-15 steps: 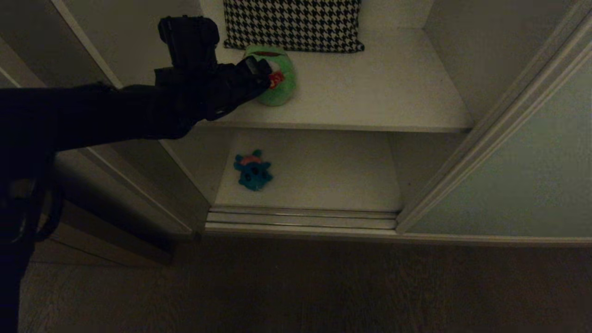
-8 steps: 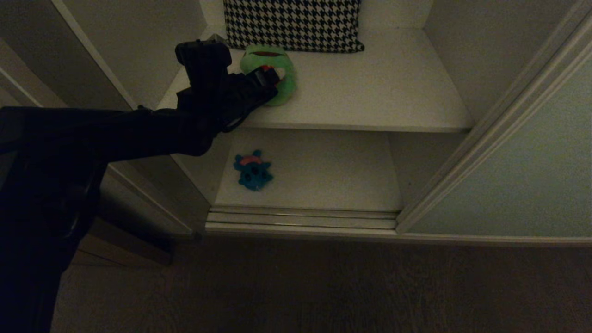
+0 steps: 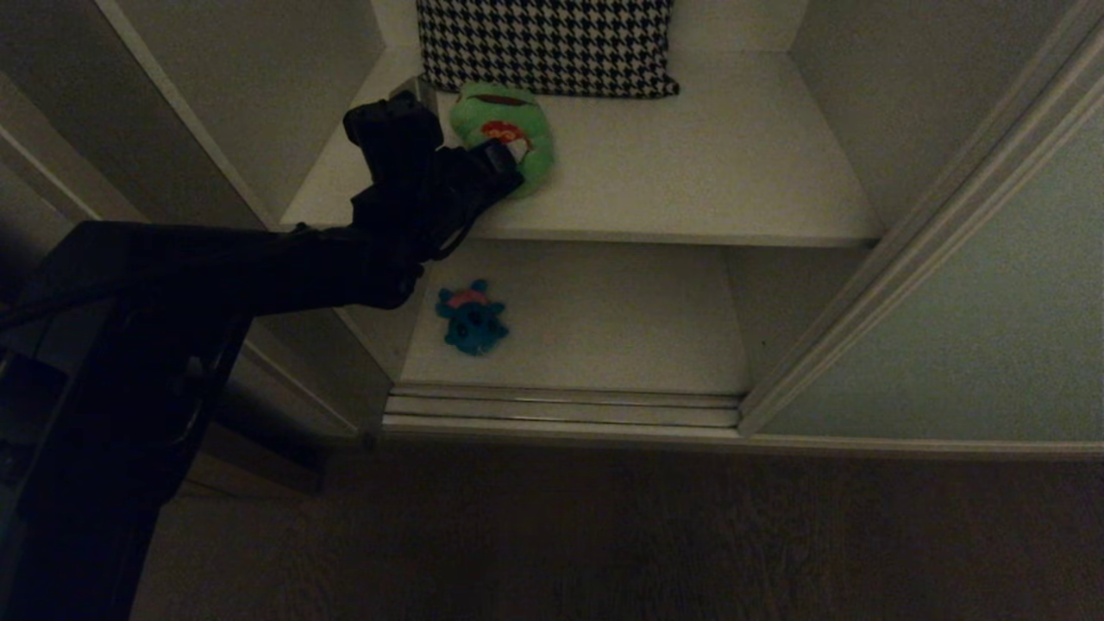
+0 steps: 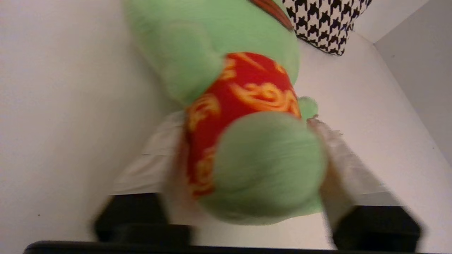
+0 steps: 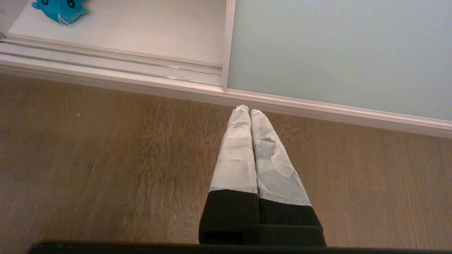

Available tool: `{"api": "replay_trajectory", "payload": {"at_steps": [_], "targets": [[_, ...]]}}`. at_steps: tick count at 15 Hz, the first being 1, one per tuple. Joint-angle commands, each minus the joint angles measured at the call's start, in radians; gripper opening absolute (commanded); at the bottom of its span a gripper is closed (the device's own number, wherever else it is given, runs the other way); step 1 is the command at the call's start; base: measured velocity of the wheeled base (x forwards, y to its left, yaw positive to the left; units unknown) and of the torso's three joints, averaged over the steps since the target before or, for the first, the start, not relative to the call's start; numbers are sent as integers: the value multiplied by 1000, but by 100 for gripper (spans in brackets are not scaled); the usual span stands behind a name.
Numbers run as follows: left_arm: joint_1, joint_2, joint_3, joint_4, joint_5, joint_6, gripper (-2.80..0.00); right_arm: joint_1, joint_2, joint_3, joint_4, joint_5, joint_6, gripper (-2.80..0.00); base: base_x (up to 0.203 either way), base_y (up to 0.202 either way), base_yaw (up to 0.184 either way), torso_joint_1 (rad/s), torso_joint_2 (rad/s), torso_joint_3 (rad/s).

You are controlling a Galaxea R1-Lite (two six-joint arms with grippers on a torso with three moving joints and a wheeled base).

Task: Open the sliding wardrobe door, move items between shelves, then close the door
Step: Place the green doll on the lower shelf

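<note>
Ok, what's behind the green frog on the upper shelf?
A black-and-white checked cushion stands right behind the frog, at the back of the upper shelf. The frog covers part of the cushion's lower edge, so whether they touch cannot be seen.

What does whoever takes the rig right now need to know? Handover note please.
Left gripper: on the upper shelf, fingers either side of the frog's lower body, closing; a firm hold is not certain.
Right gripper: shut, empty, parked low over the floor by the door.
Things: frog lies on the upper shelf in front of the pillow. Blue toy on the bottom shelf.
Done: door is slid open.
Left: finish the grasp, move the toys between shelves, close the door.
</note>
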Motion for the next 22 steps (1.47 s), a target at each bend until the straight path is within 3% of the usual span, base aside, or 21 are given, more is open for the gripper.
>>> {"api": "replay_trajectory", "payload": {"at_steps": [1,7,11,14,19,22], "targets": [[-5,-2,1,-1,1,-2,-280,0,-1,0,0,0,-1,-280,0,0,0,0,0,0],[-12,-26,2,3,-2,2,-280,0,-1,0,0,0,-1,-280,0,0,0,0,0,0],[-19,-126,16,98,-1,5,-280,0,-1,0,0,0,-1,-280,0,0,0,0,0,0],[-54,-261,27,281,9,19,-280,0,-1,0,0,0,-1,-280,0,0,0,0,0,0],[-95,-513,41,720,25,102,-280,0,-1,0,0,0,-1,-280,0,0,0,0,0,0],[-94,-696,146,847,24,147,-280,0,-1,0,0,0,-1,-280,0,0,0,0,0,0]]}}
